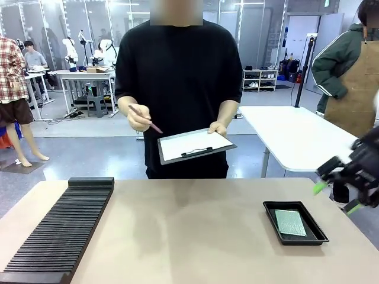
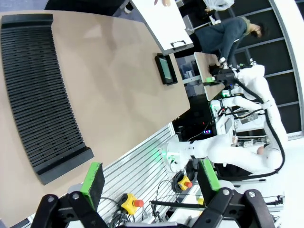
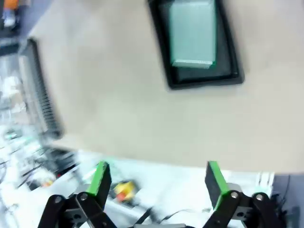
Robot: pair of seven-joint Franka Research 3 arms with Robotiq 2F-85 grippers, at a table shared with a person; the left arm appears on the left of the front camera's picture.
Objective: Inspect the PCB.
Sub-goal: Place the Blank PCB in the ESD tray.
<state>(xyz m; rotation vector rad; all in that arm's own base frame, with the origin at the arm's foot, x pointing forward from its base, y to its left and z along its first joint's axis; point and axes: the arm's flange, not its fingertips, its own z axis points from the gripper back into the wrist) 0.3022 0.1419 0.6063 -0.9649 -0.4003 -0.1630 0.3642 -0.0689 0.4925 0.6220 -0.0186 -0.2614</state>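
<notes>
The PCB [image 1: 290,222] is a pale green board lying flat in a shallow black tray [image 1: 269,216] at the table's right side; it also appears as the PCB [image 3: 193,32] in the tray [image 3: 164,57] and as a small green patch [image 2: 167,67]. My right gripper [image 1: 337,196] hovers open beyond the table's right edge, to the right of and above the tray, with nothing between its green pads [image 3: 216,180]. In the left wrist view my left gripper [image 2: 149,180] stands open off the table's near edge, far from the board.
A long black ribbed rack [image 1: 62,228] lies along the table's left side. Across the table a person holds a clipboard [image 1: 195,145] in one hand and a pen [image 1: 145,119] in the other. A white table [image 1: 296,136] stands behind on the right.
</notes>
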